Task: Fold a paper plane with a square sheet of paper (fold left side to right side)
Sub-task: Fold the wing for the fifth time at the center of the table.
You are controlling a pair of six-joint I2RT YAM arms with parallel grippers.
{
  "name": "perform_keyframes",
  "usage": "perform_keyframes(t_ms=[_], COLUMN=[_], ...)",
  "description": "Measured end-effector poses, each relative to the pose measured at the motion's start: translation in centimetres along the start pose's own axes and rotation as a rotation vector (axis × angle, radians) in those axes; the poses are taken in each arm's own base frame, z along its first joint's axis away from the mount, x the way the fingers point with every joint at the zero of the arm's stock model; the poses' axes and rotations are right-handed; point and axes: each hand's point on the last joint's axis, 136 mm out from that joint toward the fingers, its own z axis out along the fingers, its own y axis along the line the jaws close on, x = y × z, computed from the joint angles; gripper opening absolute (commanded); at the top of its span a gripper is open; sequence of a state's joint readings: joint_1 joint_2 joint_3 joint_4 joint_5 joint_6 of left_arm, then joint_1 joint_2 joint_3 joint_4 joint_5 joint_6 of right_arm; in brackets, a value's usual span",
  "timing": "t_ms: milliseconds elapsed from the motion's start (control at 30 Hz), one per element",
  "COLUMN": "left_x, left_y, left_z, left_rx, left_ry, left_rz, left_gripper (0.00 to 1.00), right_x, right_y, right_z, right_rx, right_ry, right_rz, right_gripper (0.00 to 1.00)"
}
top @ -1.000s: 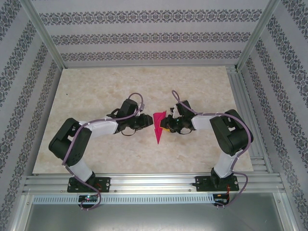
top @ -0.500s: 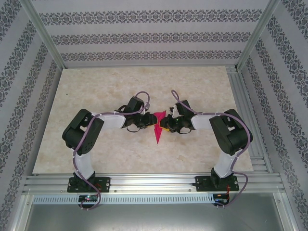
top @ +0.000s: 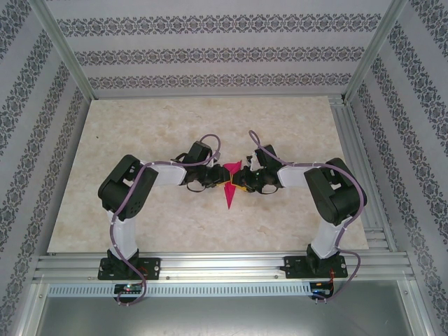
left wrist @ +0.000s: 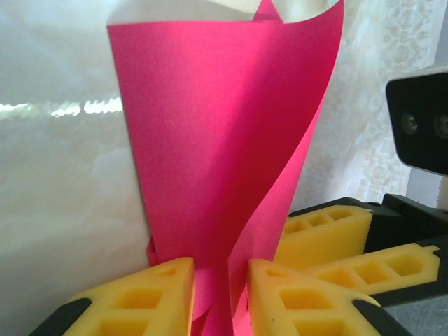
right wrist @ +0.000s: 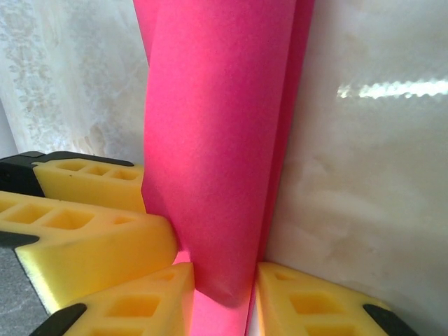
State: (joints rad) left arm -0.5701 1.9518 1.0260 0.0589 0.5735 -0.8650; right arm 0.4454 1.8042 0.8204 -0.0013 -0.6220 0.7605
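The left claw (left wrist: 221,295) has its two yellow pads drawn close together with the sheet of paper (left wrist: 217,140) between them, but they are still closing and not yet clamped on the sheet near its narrow end. The paper rises from between the pads as a broad magenta face. Its right-hand edge is lifted and curls over toward the middle, and a crease runs down into the gap between the pads. Just to the right, in the left wrist view, the other arm's yellow fingers (left wrist: 325,234) lie close beside the same narrow end. The right claw (right wrist: 224,302) is likewise still part open around the paper: a rounded, rolled-over fold of the sheet sits loose between its pads, and a flatter layer shows behind it on the right. From above, the two claws meet nose to nose at the middle of the desk (top: 210,119), the left one coming in from the left and the right one from the right. The sheet lies between them as a pointed wedge, with its wide end toward the far side and its tip toward the near edge, reaching a little past both claws. The pale marbled desk surface lies under and around the paper.
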Motion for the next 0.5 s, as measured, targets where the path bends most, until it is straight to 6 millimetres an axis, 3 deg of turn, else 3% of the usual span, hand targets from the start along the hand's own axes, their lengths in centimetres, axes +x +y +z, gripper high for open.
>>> perform_keyframes(t_ms=[367,500], left_x=[-0.59,-0.81], left_y=[-0.52,-0.4], left_z=[0.09,0.07], left_rx=[0.009,0.0], left_ry=[-0.013,-0.024], left_rz=[0.014,0.027], left_gripper=[0.03,0.0], right_x=[0.03,0.07], right_y=[0.12,0.16], right_z=[0.07,0.08], right_rx=[0.003,0.006], right_ry=[0.002,0.005], right_rz=[-0.007,-0.01], right_gripper=[0.3,0.31])
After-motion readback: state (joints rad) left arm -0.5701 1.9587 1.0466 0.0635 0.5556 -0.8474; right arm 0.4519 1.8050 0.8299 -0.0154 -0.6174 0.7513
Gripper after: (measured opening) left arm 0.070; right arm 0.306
